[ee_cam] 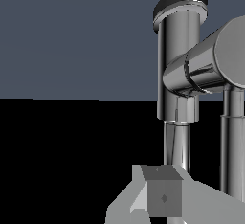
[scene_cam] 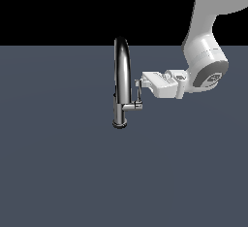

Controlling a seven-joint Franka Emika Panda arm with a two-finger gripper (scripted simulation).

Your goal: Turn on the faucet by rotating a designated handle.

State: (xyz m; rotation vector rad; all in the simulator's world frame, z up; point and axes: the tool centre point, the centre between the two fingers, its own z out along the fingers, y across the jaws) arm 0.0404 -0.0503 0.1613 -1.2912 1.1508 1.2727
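Note:
The chrome faucet (scene_cam: 121, 75) stands on the dark floor, its arched spout rising from a cylindrical base. A short side stub (scene_cam: 132, 106) points to the exterior view's right, and the thin handle (scene_cam: 138, 94) rises from it. My gripper (scene_cam: 138, 82) reaches in level from the exterior view's right, its tips at the top of the handle. Its fingers look closed together with nothing between them. In the wrist view the faucet body (ee_cam: 179, 60), the handle (ee_cam: 233, 141) and my gripper (ee_cam: 162, 195) show close up, with the handle beside the fingertips (ee_cam: 165, 199).
The white arm (scene_cam: 206, 51) comes down from the upper part of the exterior view's right. A flat dark grey floor (scene_cam: 63, 172) lies all around the faucet.

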